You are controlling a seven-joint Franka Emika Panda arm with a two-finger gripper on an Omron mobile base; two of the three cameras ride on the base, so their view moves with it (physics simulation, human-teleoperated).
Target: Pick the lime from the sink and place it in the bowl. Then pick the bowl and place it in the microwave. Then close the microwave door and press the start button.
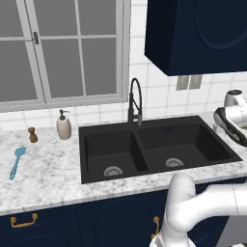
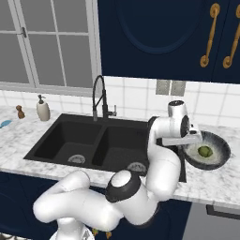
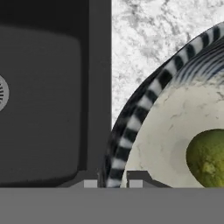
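Lime (image 2: 205,151) is sitting inside the bowl (image 2: 220,138), near its middle, and the bowl is resting on the counter (image 2: 213,183) just to the right of the sink (image 2: 65,136). The gripper (image 3: 113,183) is reaching down at the bowl's left edge, and in the hand view its two little tips are sitting one on each side of the striped rim, so it looks like it is pinching the rim with its jaws nearly closed. I am judging that the next job is lifting the bowl and carrying it to the microwave. That pinch is only on one thin edge, so the bowl may be tipping when it is going up, because all its weight is hanging off to one side. If it is tipping, the lime may be rolling to the low side and dropping out onto the counter or into the sink. The rim is smooth and curved, so it may also be slipping out of the tips, and then the bowl may be falling. The sink edge is very close to the bowl, so a swing to the left may be bumping it
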